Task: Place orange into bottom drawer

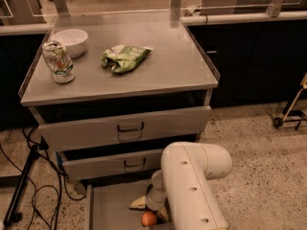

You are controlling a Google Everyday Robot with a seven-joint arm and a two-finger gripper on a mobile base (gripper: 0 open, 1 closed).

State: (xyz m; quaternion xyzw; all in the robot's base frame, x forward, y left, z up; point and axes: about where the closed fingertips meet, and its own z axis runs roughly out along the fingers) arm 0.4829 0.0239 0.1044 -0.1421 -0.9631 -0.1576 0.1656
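Start at the left. The cables (29, 190) trail over the ground to the left of the drawers. They are well apart from the arm (192, 186), but in my judgement they would snag the base if you backed it that way, and a jerk there would carry through to the gripper.

On the worktop (158, 80), the can (57, 62) stands near the left edge. The white bowl (71, 41) sits behind it toward the back left corner, and the green snack bag (124, 57) lies near the middle. None of them is in your path. The can is tall and narrow, though, so a hard knock against the worktop's front edge could tip it.

Below, the top drawer (96, 131) and the middle drawer (100, 166) both stand partly pulled out. They overhang the back of the bottom drawer (110, 206), which is drawn out farthest. That overhang looks like your main hazard. The arm reaches down just in front of the middle drawer's face, so lifting it at a slant toward the drawers could catch that front.

The orange (149, 219) sits low inside the bottom drawer, well apart from its left wall. The gripper (151, 209) is just above it and wide open. You can tell from this view that the gripper is not clamped on the fruit. The orange rests on the drawer floor.

If you knock it, a round fruit will likely roll on that flat floor. If you raise the gripper while it is open, the orange stays in the drawer.
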